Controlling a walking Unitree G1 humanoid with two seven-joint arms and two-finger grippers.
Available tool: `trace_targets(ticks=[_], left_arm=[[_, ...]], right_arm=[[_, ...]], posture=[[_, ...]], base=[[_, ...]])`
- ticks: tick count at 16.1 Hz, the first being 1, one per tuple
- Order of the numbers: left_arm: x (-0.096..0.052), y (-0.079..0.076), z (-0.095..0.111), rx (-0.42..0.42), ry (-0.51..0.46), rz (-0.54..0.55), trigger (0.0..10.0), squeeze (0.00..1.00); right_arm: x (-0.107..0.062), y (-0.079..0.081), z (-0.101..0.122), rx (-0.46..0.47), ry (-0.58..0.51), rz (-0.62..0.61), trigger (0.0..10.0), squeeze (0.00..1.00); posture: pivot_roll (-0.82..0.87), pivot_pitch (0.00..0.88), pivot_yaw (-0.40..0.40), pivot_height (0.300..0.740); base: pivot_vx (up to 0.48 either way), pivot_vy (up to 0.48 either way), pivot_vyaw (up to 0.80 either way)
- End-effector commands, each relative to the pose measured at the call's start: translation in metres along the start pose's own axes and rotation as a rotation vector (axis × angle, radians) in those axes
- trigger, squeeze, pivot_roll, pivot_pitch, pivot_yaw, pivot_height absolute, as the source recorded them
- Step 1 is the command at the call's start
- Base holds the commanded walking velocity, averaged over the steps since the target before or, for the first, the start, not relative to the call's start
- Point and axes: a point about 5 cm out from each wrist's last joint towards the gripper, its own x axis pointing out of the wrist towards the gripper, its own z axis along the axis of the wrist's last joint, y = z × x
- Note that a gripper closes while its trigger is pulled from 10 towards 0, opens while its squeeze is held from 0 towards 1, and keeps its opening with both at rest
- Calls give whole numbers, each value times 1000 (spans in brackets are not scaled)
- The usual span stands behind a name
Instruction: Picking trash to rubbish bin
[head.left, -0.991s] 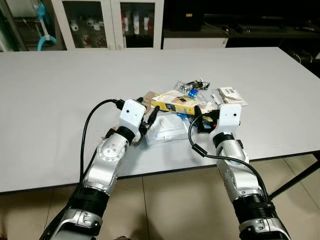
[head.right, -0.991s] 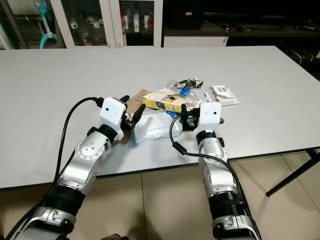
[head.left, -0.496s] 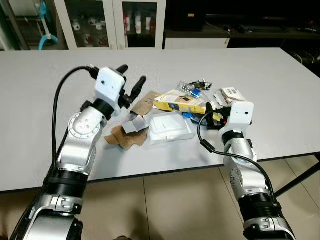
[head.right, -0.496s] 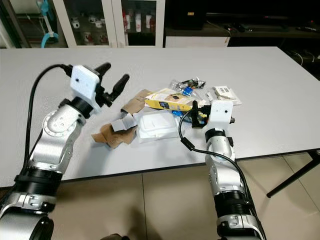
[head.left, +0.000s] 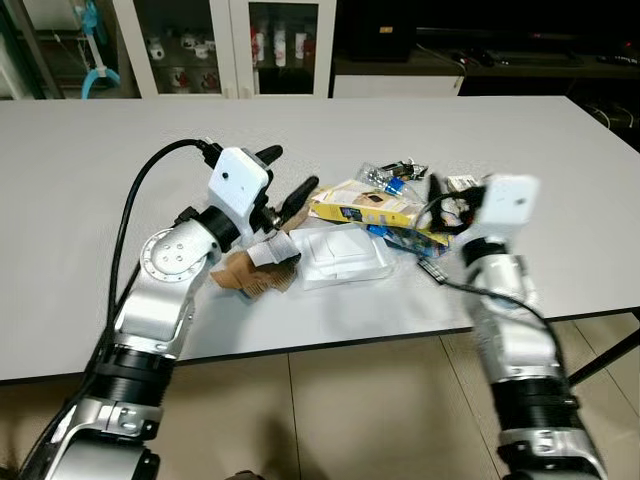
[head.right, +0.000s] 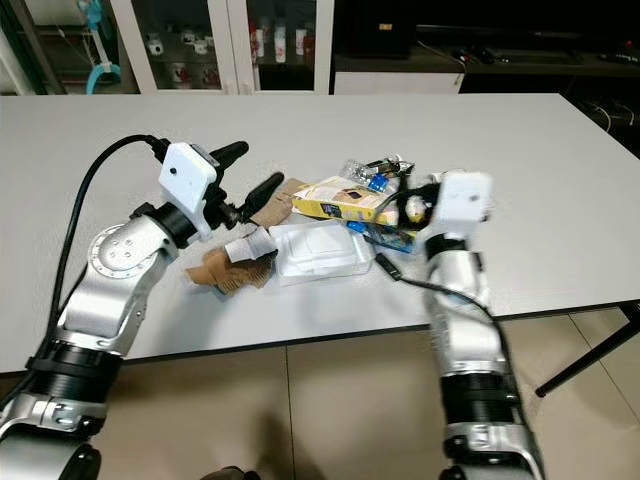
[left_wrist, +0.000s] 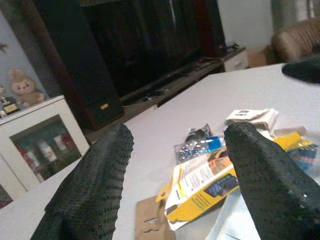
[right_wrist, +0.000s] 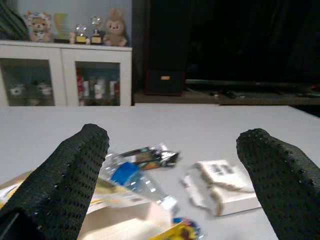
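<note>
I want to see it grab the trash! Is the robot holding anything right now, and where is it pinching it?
Nothing is held. The left gripper is open above the brown paper, and the right gripper is open over the trash pile.

My two arms are silver metal with ribbed black collars, each wrist topped by a white box. A black cable (head.left: 130, 215) loops off the left arm (head.left: 165, 300). Fingers (left_wrist: 87, 187) are black, dimpled rubber.
</note>
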Motion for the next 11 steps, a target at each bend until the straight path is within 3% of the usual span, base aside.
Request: trace_targets(ticks=[1,4,7,10,11], left_arm=[[2,-7,3,14,-7,-64,10000,1000],[4,-11,16,48,-59,-120,10000,1000],[7,-14,19,45,-43,-142,10000,1000],[12,-27,21,43,-27,-251,10000,1000],[15,-32,20,78,-13,-274,10000,1000]], right_arm=[[-2,-11,2,-12,2,-18,10000,0],[-5,-26,-1,-67,67,-9,10000,0],[-10,-39,-4,-71,83,-75,10000,0],[-13,-40,-10,-88,136,-42,10000,0],[-13,-40,-14,-99,170,-25,10000,0]], posture=[[-29,4,-42,740],[-35,10,-37,740],[-38,12,-34,740],[-37,10,-30,740],[-34,11,-31,740]], base=[[0,0,0],[0,0,0],[0,0,0],[0,0,0],[0,0,0]])
